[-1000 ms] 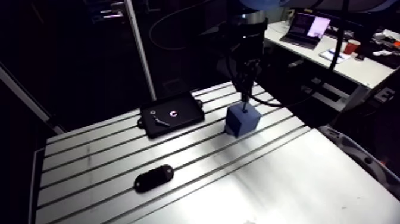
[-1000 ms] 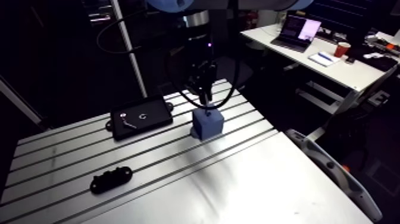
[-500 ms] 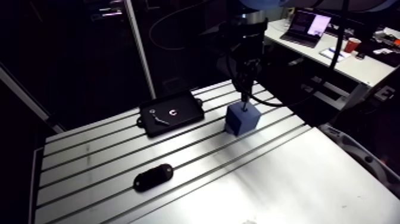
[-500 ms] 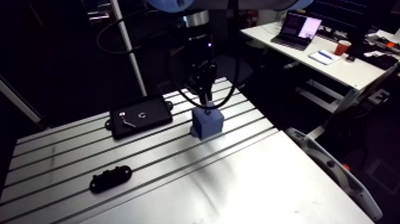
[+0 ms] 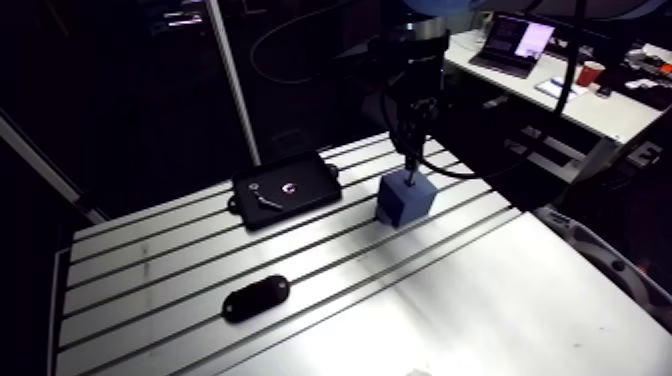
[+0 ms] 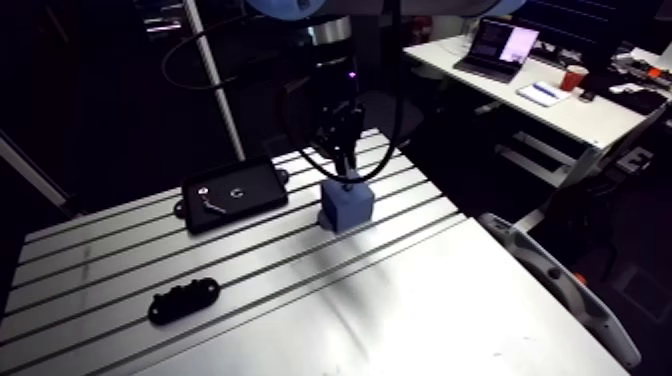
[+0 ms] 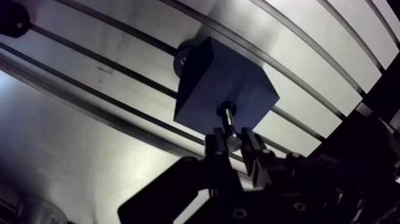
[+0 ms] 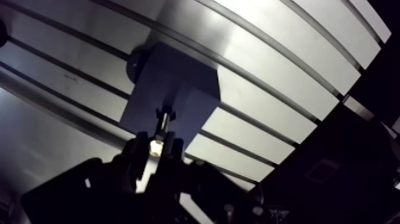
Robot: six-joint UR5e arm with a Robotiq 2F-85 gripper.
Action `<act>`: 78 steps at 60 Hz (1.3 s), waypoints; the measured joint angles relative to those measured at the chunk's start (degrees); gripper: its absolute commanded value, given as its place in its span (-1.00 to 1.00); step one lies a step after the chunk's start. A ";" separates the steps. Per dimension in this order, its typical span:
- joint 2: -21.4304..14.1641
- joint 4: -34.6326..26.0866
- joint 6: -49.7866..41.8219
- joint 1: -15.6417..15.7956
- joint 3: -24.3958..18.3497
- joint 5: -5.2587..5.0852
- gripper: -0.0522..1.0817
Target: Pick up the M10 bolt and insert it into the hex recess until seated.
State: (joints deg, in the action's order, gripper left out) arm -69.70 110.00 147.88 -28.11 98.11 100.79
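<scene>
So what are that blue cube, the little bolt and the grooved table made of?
Blue cube: matte, even colour with a dull sheen, so probably plastic, perhaps printed.
Small grey bolt, held in the jaws: bright glints suggest bare metal, likely steel.
Slotted silver table: a brushed, reflective surface that looks like aluminium.

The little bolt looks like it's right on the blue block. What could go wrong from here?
The tip of the bolt is at the top of the blue block, at the dark recess; if it is misaligned, it may jam rather than seat. The hand pinches only the wider head, so pushing down could tilt the bolt or let it slip.
</scene>
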 measured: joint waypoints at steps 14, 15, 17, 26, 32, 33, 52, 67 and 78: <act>0.30 0.01 0.01 -0.01 0.02 0.03 0.54; 0.32 0.02 0.01 -0.01 0.02 0.02 0.54; 0.36 0.02 0.01 -0.02 0.02 0.03 0.54; 0.51 0.03 0.01 -0.02 0.02 0.04 0.54; 0.54 0.03 0.01 -0.02 0.02 0.03 0.54; 0.54 0.03 0.01 -0.02 0.02 0.03 0.54; 0.65 0.05 0.01 -0.01 -0.09 0.00 0.54; 0.87 0.08 0.01 0.05 -0.25 0.05 0.54; 1.00 0.06 0.01 0.07 -0.26 0.06 0.54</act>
State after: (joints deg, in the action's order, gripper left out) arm -68.70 110.06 147.89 -28.05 97.84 100.85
